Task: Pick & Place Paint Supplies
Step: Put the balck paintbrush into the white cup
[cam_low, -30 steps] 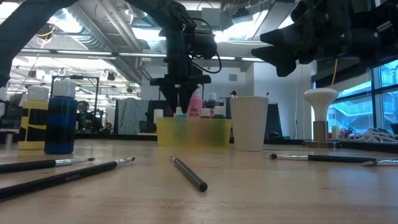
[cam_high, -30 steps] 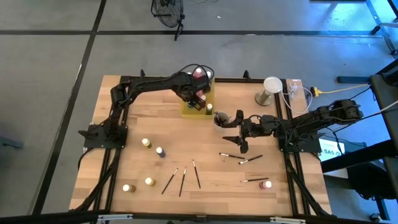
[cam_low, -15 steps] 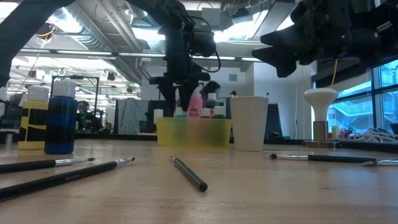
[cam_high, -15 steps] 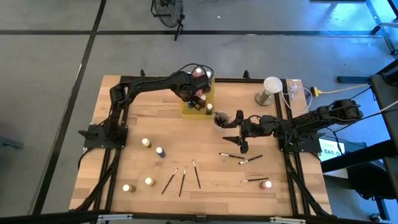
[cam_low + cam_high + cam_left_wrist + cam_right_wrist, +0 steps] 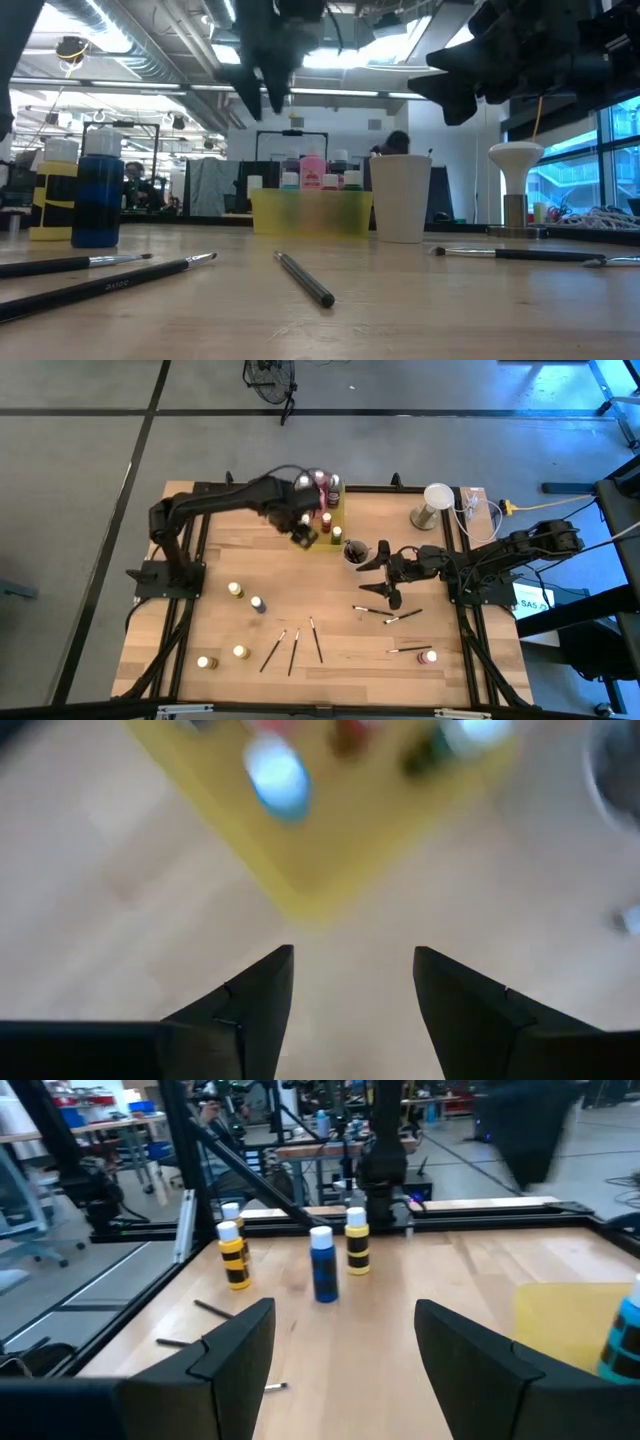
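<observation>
The yellow tray [image 5: 333,532] stands at the table's far middle with several paint bottles [image 5: 324,490] upright in it. My left gripper [image 5: 303,532] hovers open and empty above the tray's near left corner [image 5: 310,870], fingers pointing down. My right gripper [image 5: 383,568] waits open and level beside the grey cup [image 5: 352,552]. Loose bottles stand at the left: a blue one [image 5: 258,603] and yellow ones [image 5: 235,590]; a pink one [image 5: 430,657] stands near right. Dark brushes [image 5: 293,650] lie flat on the near half of the table.
A white mushroom-shaped stand [image 5: 437,500] and cables [image 5: 480,505] sit at the far right. More brushes [image 5: 402,617] lie under and near my right gripper. In the low view a brush [image 5: 305,278] lies close in front, and the cup [image 5: 400,197] stands right of the tray [image 5: 310,212].
My left gripper has risen up out of the tray's bottles and gone toward the table's near edge and a little left, still pointing down. The bottles stay upright in the tray.
</observation>
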